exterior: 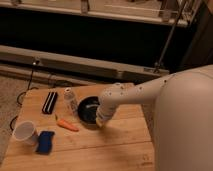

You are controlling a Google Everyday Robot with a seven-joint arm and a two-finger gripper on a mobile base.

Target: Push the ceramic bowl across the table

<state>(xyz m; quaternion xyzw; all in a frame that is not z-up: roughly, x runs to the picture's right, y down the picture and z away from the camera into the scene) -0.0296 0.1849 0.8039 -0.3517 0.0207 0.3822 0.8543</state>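
The glossy black ceramic bowl [88,110] sits near the middle of the light wooden table [115,145]. My white arm reaches in from the right and comes down at the bowl's right rim. The gripper [100,120] is at the arm's tip, right against the bowl's right front edge and partly covering it. The bowl's right side is hidden behind the arm.
A clear plastic bottle [70,101] stands just left of the bowl. An orange carrot [66,124] lies in front of it. A black flat object [49,101] lies at the back left. A white paper cup [25,133] and a blue sponge [45,141] sit at the front left.
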